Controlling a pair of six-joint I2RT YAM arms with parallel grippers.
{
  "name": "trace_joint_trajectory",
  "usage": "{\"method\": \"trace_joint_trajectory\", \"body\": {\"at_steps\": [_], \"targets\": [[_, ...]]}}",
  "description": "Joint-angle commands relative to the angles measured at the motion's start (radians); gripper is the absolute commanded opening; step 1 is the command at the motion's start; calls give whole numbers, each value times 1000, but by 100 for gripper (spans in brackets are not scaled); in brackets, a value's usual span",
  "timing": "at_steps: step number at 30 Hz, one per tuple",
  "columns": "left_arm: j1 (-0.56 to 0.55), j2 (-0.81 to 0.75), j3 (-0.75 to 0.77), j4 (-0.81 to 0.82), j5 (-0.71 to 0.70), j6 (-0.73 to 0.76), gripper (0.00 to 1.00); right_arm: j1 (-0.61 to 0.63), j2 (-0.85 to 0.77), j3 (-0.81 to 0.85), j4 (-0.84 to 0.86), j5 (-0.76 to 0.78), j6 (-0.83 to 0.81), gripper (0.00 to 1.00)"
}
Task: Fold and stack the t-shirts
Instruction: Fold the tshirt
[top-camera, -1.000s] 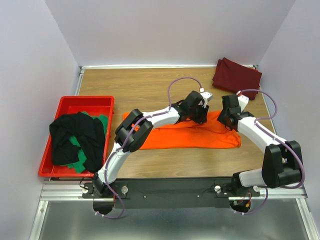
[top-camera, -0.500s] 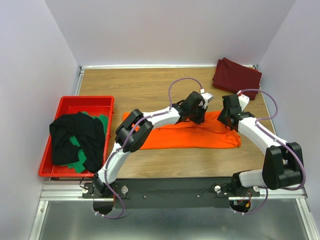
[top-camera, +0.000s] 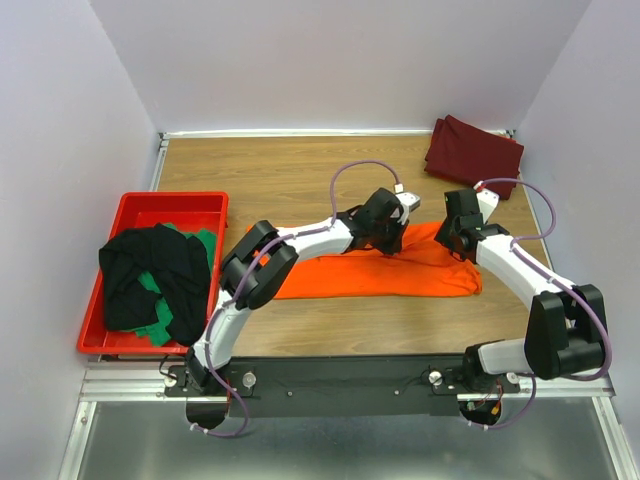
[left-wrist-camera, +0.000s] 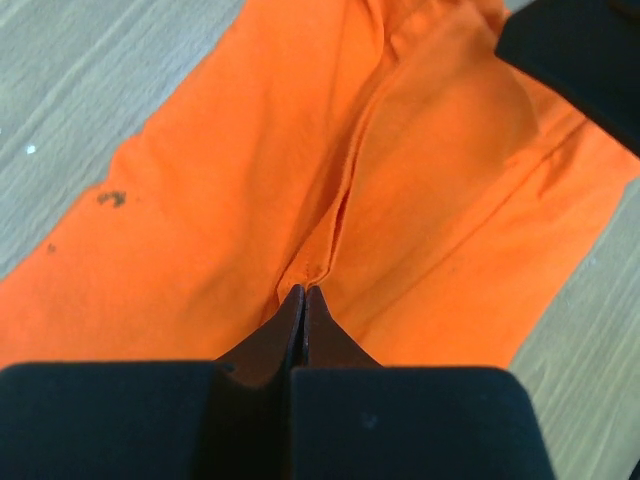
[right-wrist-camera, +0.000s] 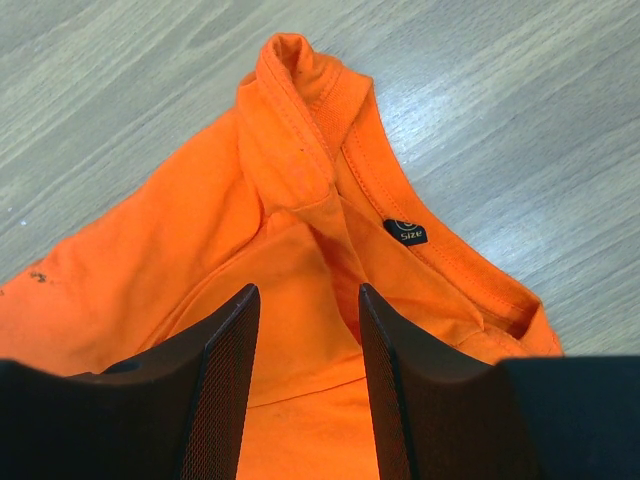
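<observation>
Cloth pinched at the left tips, straddled by the right

Your orange t-shirt (top-camera: 400, 275) lies spread as a long band across the middle of the table (top-camera: 280, 175), and both tools sit on its right half. Your left gripper (left-wrist-camera: 305, 293) has its jaws pressed together, with a raised ridge of orange fabric caught right at the tips; a crease runs away from them along the shirt. Your right gripper (right-wrist-camera: 307, 295) stands just beside it, over the collar end. Its jaws are apart and the cloth by the neckline lies between them, the size label just beyond the right finger. You cannot tell whether those fingers touch the fabric.

The maroon t-shirt (top-camera: 472, 152) lies folded at the far right corner, well apart from both tools. The black t-shirt (top-camera: 160, 275) and the green t-shirt (top-camera: 206, 243) are heaped in the red tray (top-camera: 135, 203) at the left.
</observation>
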Motion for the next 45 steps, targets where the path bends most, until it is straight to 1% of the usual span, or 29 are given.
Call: {"method": "trace_joint_trajectory", "body": {"at_steps": [1, 11, 20, 35, 45], "targets": [[-10, -82, -43, 18, 0, 27, 0, -6, -10, -1, 0, 4, 11, 51], [-21, -130, -89, 23, 51, 62, 0, -6, -10, -1, -1, 9, 11, 51], [-42, -130, -109, 0, 66, 81, 0, -4, -10, -1, -1, 9, 11, 51], [-67, -82, -121, -43, -3, 85, 0, -4, 90, 85, 0, -34, -20, 52], [-71, -65, -113, -72, -27, 91, 0, -4, 117, 102, 0, -111, -29, 57]]}}
